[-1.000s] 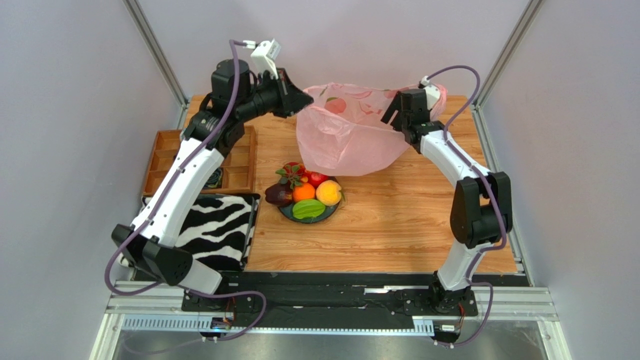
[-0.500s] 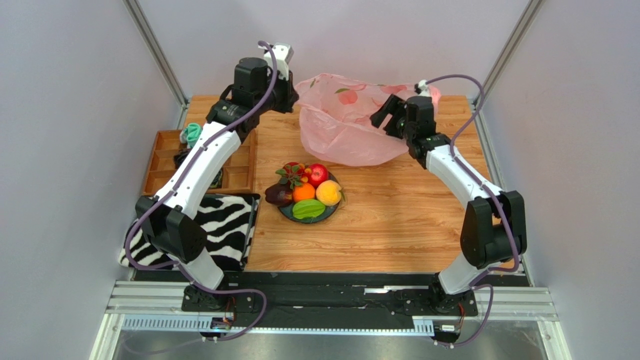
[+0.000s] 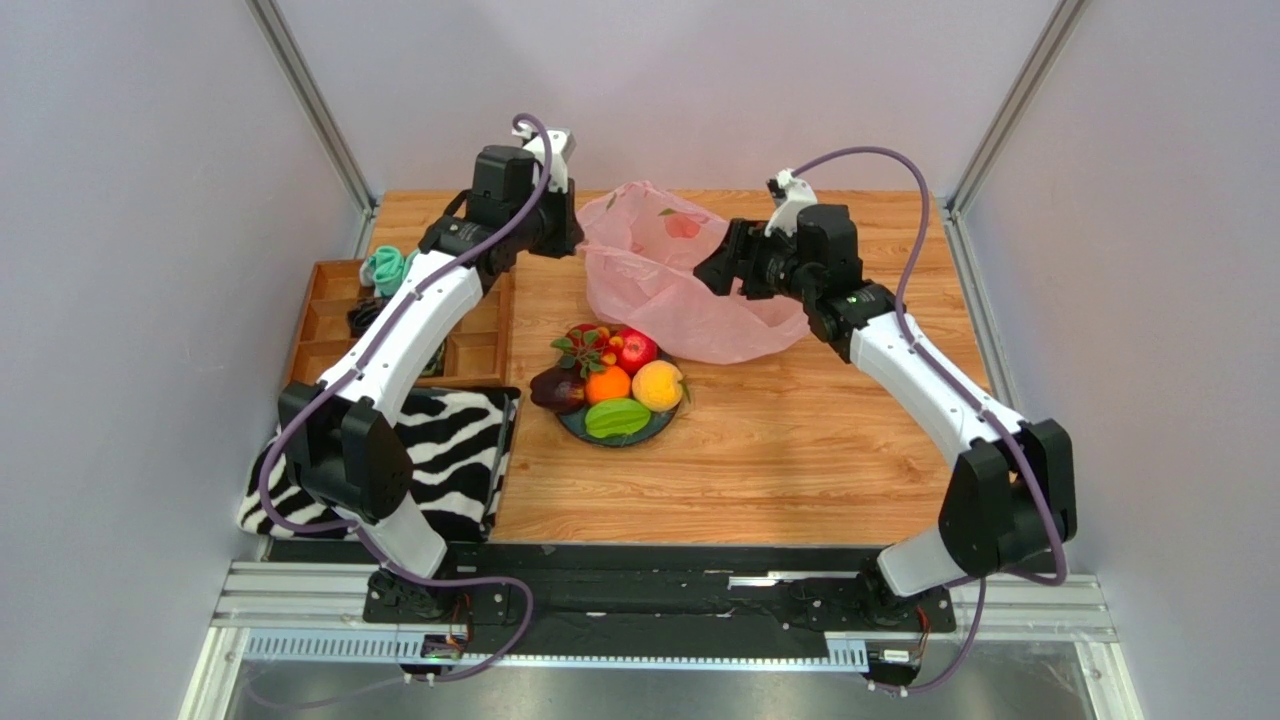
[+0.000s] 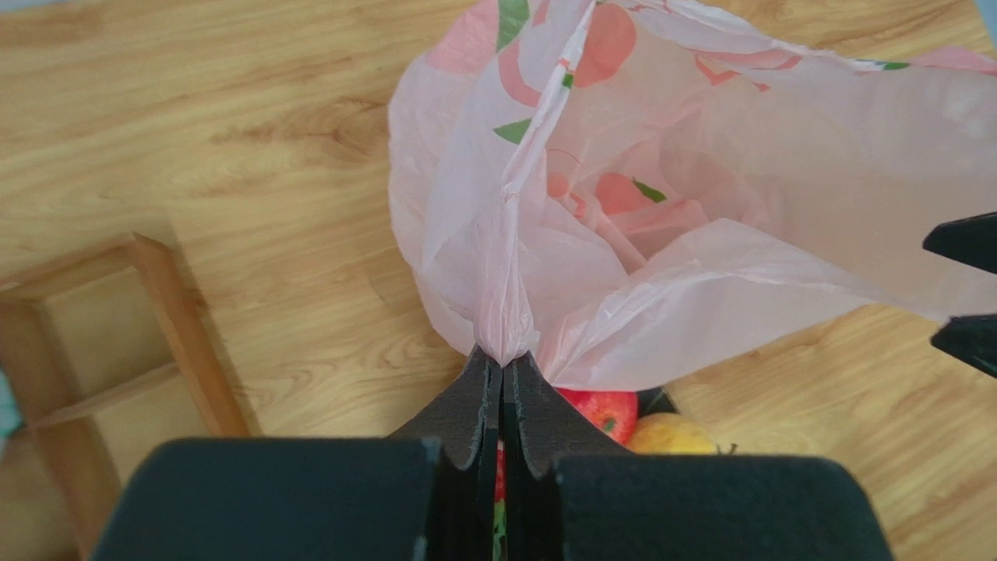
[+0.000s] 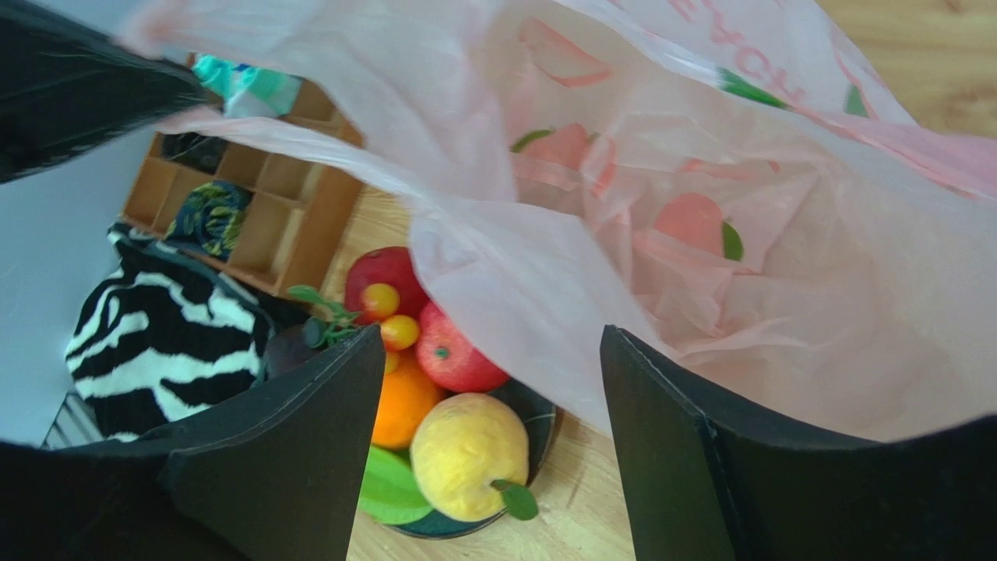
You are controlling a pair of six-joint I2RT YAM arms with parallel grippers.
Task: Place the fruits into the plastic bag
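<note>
The pink plastic bag (image 3: pixel 676 278) hangs over the back of the table, its left edge bunched in my left gripper (image 3: pixel 576 233), which is shut on it (image 4: pixel 503 357). My right gripper (image 3: pixel 718 270) stands open at the bag's right side, film draped just past its fingertips (image 5: pixel 492 339). The fruits lie on a dark plate (image 3: pixel 579 432) below: red apple (image 3: pixel 636 350), orange (image 3: pixel 607 384), peach (image 3: pixel 657 386), green fruit (image 3: pixel 616 420), purple fruit (image 3: pixel 556 392) and berries (image 3: pixel 586 345). The right wrist view shows the peach (image 5: pixel 468 454) and apple (image 5: pixel 456 351) under the bag (image 5: pixel 702 210).
A wooden compartment tray (image 3: pixel 338 308) holding a teal object (image 3: pixel 388 267) stands at the left. A zebra-striped cloth (image 3: pixel 428 450) lies in front of it. Metal frame posts rise at the back corners.
Both arms have carried the bag forward, the left one lower, toward the plate. The right gripper has swung left along the bag, and its jaws have narrowed a little. The left gripper has kept its hold.
</note>
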